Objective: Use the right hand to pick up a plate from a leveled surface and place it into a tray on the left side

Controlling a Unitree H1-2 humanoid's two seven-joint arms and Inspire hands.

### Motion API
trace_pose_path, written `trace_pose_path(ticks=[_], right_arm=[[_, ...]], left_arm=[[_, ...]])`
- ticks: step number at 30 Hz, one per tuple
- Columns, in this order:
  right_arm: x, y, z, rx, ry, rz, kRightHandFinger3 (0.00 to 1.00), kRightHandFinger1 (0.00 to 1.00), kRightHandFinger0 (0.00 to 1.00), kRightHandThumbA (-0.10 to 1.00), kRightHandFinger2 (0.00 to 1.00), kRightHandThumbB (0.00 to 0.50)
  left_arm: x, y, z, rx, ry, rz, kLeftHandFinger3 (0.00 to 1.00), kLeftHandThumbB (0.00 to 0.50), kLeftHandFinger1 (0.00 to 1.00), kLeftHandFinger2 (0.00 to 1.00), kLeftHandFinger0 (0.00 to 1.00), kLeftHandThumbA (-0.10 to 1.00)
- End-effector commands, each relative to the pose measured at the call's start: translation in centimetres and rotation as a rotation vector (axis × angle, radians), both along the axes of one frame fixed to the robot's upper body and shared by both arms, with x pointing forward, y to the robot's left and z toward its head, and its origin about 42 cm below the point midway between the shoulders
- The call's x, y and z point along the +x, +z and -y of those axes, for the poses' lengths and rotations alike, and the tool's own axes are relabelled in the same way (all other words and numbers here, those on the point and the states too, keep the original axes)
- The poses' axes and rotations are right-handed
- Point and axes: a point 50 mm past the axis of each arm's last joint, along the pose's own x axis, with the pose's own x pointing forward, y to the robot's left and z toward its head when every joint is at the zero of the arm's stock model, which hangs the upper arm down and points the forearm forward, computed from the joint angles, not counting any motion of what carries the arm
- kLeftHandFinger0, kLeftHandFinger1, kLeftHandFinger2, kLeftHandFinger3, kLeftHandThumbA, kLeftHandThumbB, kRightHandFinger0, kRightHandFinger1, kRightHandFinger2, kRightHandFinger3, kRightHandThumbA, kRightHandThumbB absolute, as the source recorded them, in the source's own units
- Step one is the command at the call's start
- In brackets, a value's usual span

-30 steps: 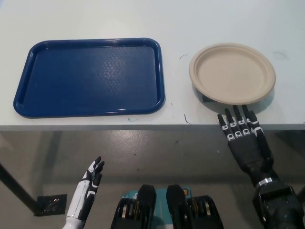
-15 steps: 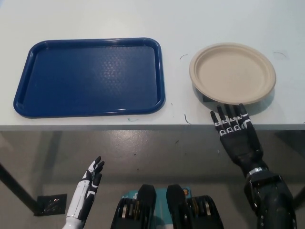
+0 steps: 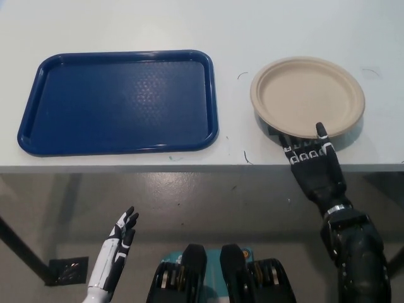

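Our black right robot hand (image 3: 312, 165) reaches the near rim of the beige plate (image 3: 307, 96) on the white table (image 3: 189, 25), fingers spread, one over the rim, gripping nothing yet. The plate looks light, thin and bendable; its near edge seems the best hold. We read no labels. The blue tray (image 3: 38, 136) sits left; the left robot hand (image 3: 121, 236) rests low, open.

Just one camera here, mounted up on the robot's head and looking steeply down over the near edge of the pale grey-white table (image 3: 126, 25). It sits close enough that the tabletop fills the upper half of the frame, with the grey concrete floor (image 3: 208, 202) below it. The far side of the table runs out of shot, and no second view overlaps with this one.
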Motion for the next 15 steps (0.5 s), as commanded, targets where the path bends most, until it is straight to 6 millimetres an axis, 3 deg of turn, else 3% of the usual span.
trace_pose_path(ticks=[1, 2, 3, 4, 5, 6, 7, 8, 9, 13, 15], right_arm=[[2.2, 3.9, 1.1, -0.058, -0.043, 0.021, 1.0, 1.0, 1.0, 1.0, 1.0, 0.5], [2.3, 4.6, 1.4, -0.061, -0.054, -0.042, 1.0, 1.0, 1.0, 1.0, 1.0, 0.49], [2.4, 5.0, 1.6, -0.095, -0.059, -0.097, 1.0, 0.65, 0.58, 1.0, 0.87, 0.443], [2.7, 5.2, 1.9, -0.159, -0.079, -0.181, 0.69, 0.18, 0.12, 0.79, 0.4, 0.242], [2.8, 5.2, 2.2, -0.188, -0.091, -0.215, 0.29, 0.02, 0.0, 0.77, 0.21, 0.239], [2.8, 5.2, 2.5, -0.206, -0.098, -0.229, 0.28, 0.01, 0.0, 0.68, 0.27, 0.161], [2.7, 5.1, 2.5, -0.208, -0.1, -0.234, 0.34, 0.04, 0.0, 0.65, 0.33, 0.128], [2.6, 5.1, 2.6, -0.194, -0.104, -0.256, 0.54, 0.11, 0.0, 0.5, 0.42, 0.006], [2.5, 5.0, 2.6, -0.162, -0.103, -0.289, 0.68, 0.16, 0.0, 0.37, 0.47, 0.0], [2.0, 4.4, 2.1, -0.118, -0.071, -0.319, 0.81, 0.21, 0.0, 0.19, 0.53, 0.0], [1.9, 4.2, 2.0, -0.126, -0.066, -0.322, 0.81, 0.21, 0.0, 0.19, 0.53, 0.0]], left_arm=[[0.4, 1.2, 0.1, -0.003, -0.002, 0.075, 1.0, 0.163, 1.0, 1.0, 1.0, 1.0], [0.5, 1.2, 0.1, -0.007, -0.002, 0.076, 1.0, 0.162, 1.0, 1.0, 1.0, 1.0], [0.5, 1.2, 0.1, -0.011, -0.003, 0.074, 1.0, 0.156, 1.0, 1.0, 1.0, 1.0], [0.4, 1.2, 0.1, -0.012, -0.004, 0.069, 1.0, 0.156, 1.0, 1.0, 1.0, 1.0], [0.4, 1.2, 0.2, -0.012, -0.005, 0.066, 1.0, 0.155, 1.0, 1.0, 1.0, 1.0], [0.3, 1.2, 0.2, -0.013, -0.008, 0.064, 1.0, 0.149, 1.0, 1.0, 1.0, 1.0], [0.3, 1.2, 0.1, -0.012, -0.01, 0.063, 1.0, 0.148, 1.0, 1.0, 1.0, 1.0], [0.4, 1.2, 0.1, -0.003, -0.011, 0.062, 1.0, 0.153, 1.0, 1.0, 1.0, 1.0], [0.4, 1.2, 0.1, -0.003, -0.013, 0.06, 1.0, 0.151, 1.0, 1.0, 1.0, 1.0], [0.2, 1.0, 0.0, -0.004, -0.003, 0.055, 1.0, 0.147, 1.0, 1.0, 1.0, 1.0], [0.1, 0.9, 0.0, -0.011, -0.004, 0.048, 1.0, 0.154, 1.0, 1.0, 1.0, 1.0]])
